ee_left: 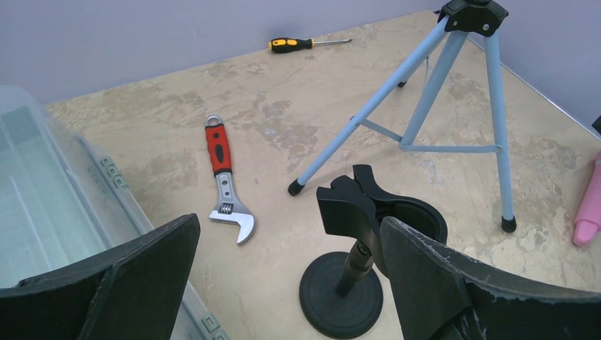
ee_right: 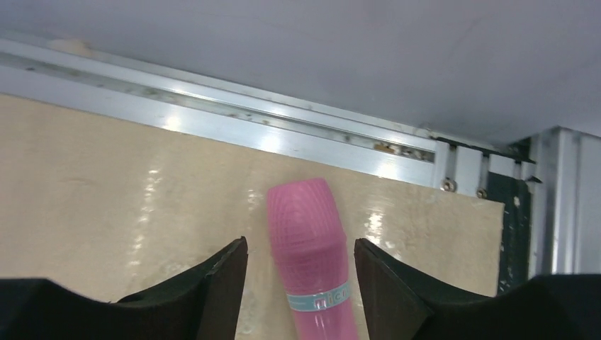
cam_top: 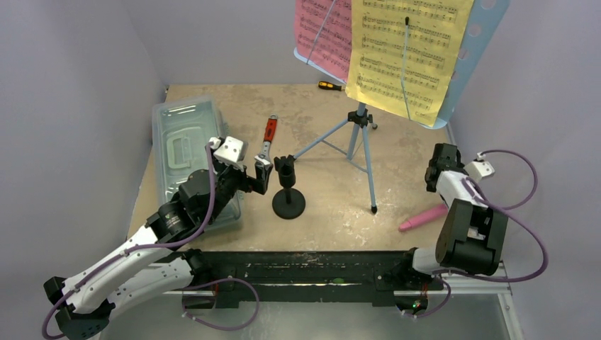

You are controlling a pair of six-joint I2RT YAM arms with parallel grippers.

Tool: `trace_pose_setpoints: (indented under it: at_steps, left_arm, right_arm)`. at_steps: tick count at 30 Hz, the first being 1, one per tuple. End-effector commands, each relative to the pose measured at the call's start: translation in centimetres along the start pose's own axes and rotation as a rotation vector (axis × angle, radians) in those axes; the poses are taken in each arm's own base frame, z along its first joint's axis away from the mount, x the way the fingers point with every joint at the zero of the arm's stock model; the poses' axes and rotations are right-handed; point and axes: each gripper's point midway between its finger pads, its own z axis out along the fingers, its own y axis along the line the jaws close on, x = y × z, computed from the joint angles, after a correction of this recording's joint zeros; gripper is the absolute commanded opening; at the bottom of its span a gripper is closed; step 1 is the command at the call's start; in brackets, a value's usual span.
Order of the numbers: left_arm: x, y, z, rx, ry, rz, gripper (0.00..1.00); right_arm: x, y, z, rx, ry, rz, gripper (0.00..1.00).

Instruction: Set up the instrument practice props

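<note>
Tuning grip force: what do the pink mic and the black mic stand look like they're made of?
Pink toy microphone: likely moulded plastic with a smooth satin sheen, a faint grid texture on the head and a printed teal band. Black mic stand: matte black. Its clip looks like plastic. The round base could be coated metal or plastic; the pictures don't show which.

Overhead from behind, left wrist view wide, right wrist view low, close, all sharing pink microphone (cam_top: 423,218)

Overhead, the music stand (cam_top: 487,23) and sheet-music pages (cam_top: 386,57) are cropped on top.
</note>
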Motion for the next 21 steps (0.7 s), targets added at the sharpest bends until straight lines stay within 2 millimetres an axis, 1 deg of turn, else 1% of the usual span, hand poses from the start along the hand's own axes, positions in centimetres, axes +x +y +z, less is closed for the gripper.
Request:
trace_pose_setpoints:
  at_steps: [1, 2, 7, 9, 10, 11, 12, 13, 16, 20, 21]
  left_arm:
    - [-0.6, 0.3, 0.2, -0.016, -0.028, -0.002, 1.0]
    - [-0.5, 0.4, 0.2, -0.023, -0.027, 0.001, 1.0]
    - [-0.3, 1.2, 0.3, -0.062, -0.019, 0.012, 0.99]
    - [-0.2, 1.6, 0.4, -0.075, -0.017, 0.014, 0.99]
    - [-0.1, 1.8, 0.5, -0.083, -0.013, 0.016, 0.99]
    - [0.1, 2.0, 0.7, -0.092, -0.006, 0.018, 0.99]
    - [0.2, 2.2, 0.8, -0.101, -0.001, 0.019, 0.99]
    - [0.3, 2.6, 0.9, -0.113, 0.003, 0.019, 0.99]
    - [0.4, 3.5, 1.1, -0.142, 0.005, 0.01, 0.99]
    - [0.7, 4.2, 1.5, -0.161, 0.015, 0.008, 0.99]
    - [0.7, 4.5, 1.6, -0.17, 0.018, 0.007, 0.99]
  right_arm:
    - [-1.5, 4.1, -0.8, -0.231, -0.038, -0.027, 0.62]
    - [-0.9, 4.8, -0.7, -0.254, -0.013, -0.039, 0.63]
    - [1.4, 6.6, 0.1, -0.288, 0.07, -0.111, 0.74]
    - [2.6, 6.6, 0.2, -0.284, 0.112, -0.104, 0.78]
    - [3.3, 7.0, 0.1, -0.309, 0.141, -0.086, 0.82]
    - [3.5, 7.0, 0.0, -0.307, 0.149, -0.07, 0.85]
    - [3.2, 6.7, 0.1, -0.291, 0.135, -0.066, 0.86]
    - [3.2, 6.6, 0.2, -0.282, 0.132, -0.058, 0.84]
    - [3.2, 6.9, 0.5, -0.286, 0.121, -0.08, 0.73]
    - [2.9, 7.0, 0.5, -0.32, 0.091, -0.125, 0.69]
    - [2.8, 7.1, 0.3, -0.339, 0.084, -0.126, 0.66]
